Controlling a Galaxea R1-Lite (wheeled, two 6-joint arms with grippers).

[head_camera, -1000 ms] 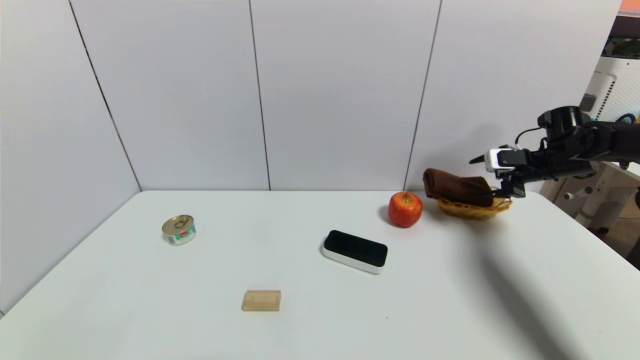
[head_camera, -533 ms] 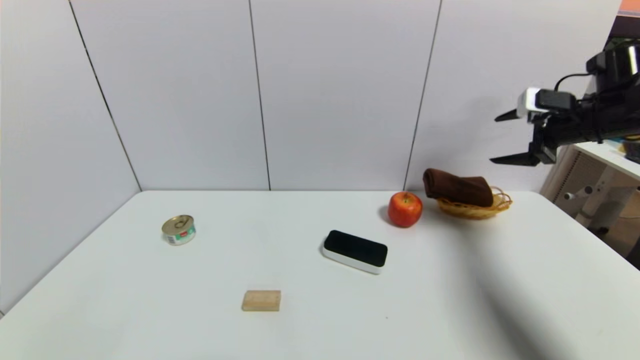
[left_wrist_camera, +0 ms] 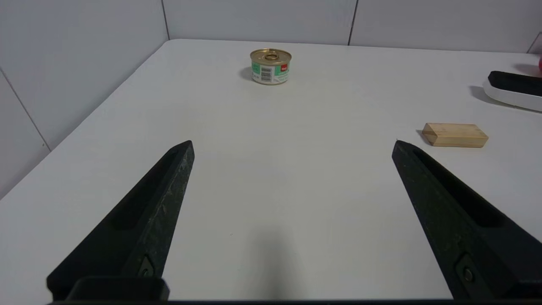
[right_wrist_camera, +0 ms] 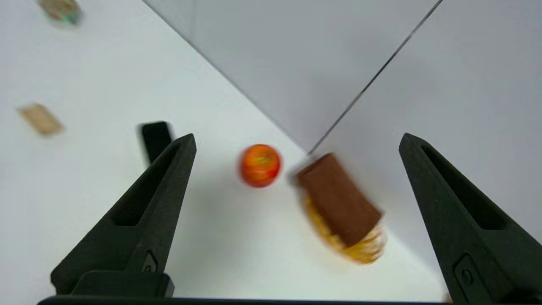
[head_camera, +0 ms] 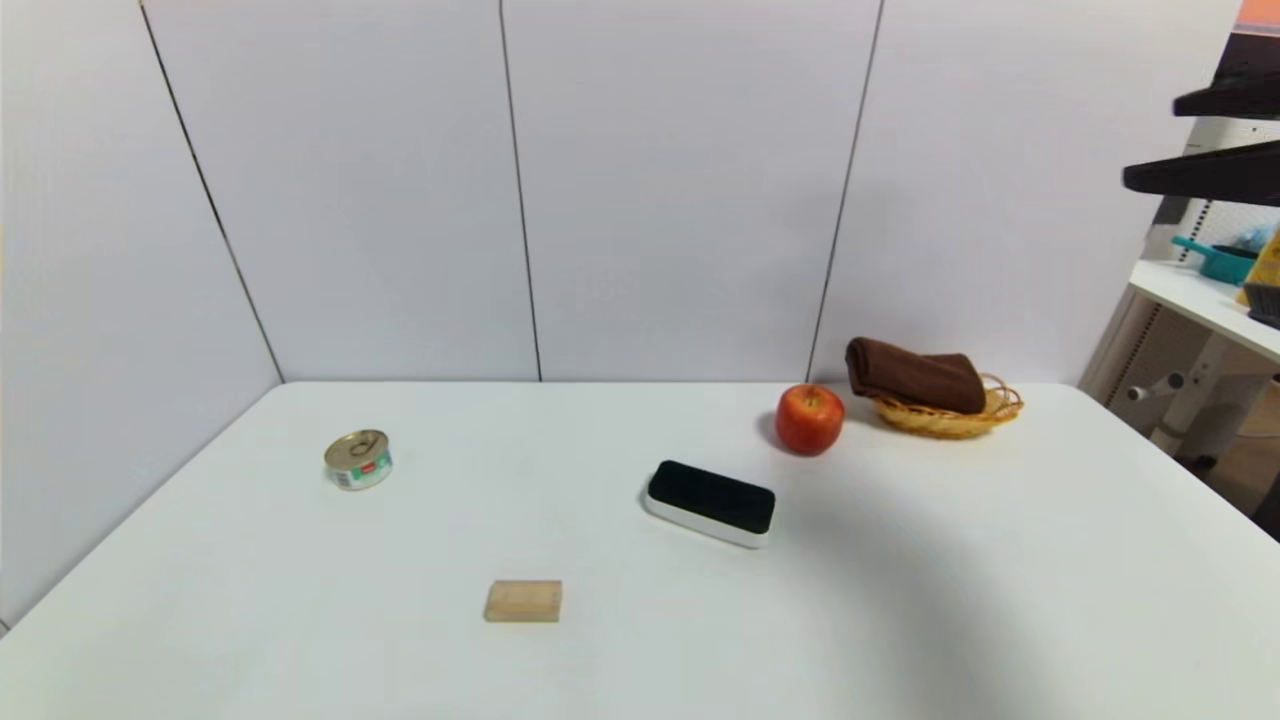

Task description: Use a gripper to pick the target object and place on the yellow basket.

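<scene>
Now the dark brown folded towel (head_camera: pixel 915 375) lies as a thick soft wad across the yellow basket (head_camera: pixel 950 415), right of centre in the head view, beside the apple (head_camera: pixel 810 419). At upper right the right claw (head_camera: pixel 1160 140) hangs empty, fingers spread. Over bare counter (left_wrist_camera: pixel 271 169), the left claw (left_wrist_camera: pixel 292 146) is likewise parted.

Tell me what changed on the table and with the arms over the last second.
The right gripper, open, lifted up and away from the yellow basket toward the robot's right; only its fingers show now. The brown towel stayed on the basket. Apple, eraser, can and wooden block did not move.
</scene>
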